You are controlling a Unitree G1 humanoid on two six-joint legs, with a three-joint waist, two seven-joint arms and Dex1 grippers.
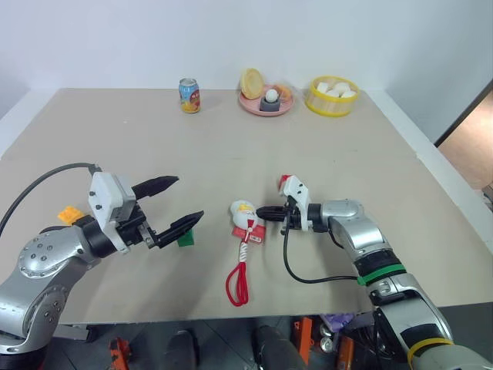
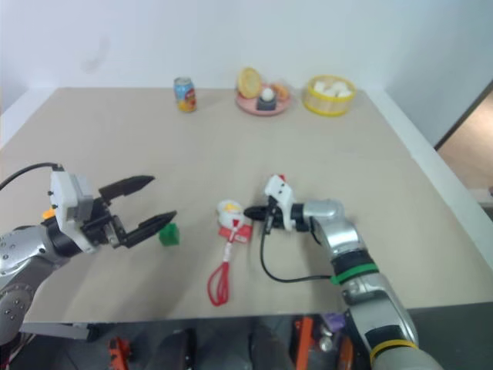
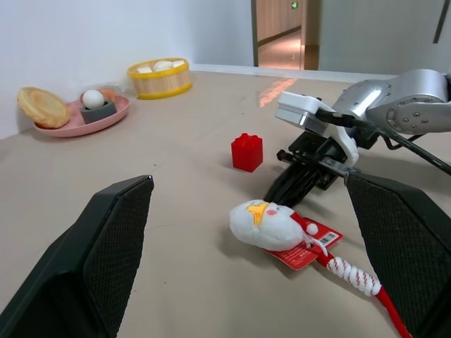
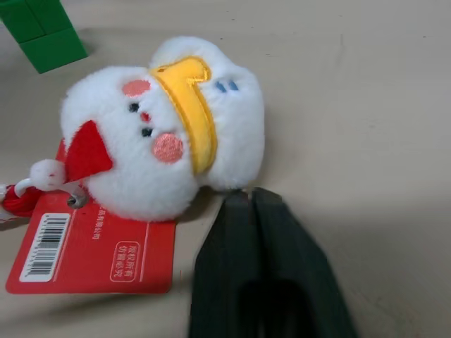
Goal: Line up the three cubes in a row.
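The green cube (image 1: 186,240) lies left of centre, partly hidden by the lower finger of my left gripper (image 1: 189,197), which hovers open above it. The orange-yellow cube (image 1: 69,215) sits at the far left behind my left wrist. The red cube (image 3: 246,151) stands just beyond my right wrist. My right gripper (image 1: 260,212) is low over the table, pointing left. Its fingers (image 4: 239,211) are shut together with nothing between them, and the tips touch the plush head of the rope toy (image 4: 165,127).
The rope toy's red loop (image 1: 239,282) trails toward the front table edge. Along the back stand a soda can (image 1: 189,95), a pink plate (image 1: 248,106) with food and a yellow basket (image 1: 317,106). A black cable hangs under my right wrist.
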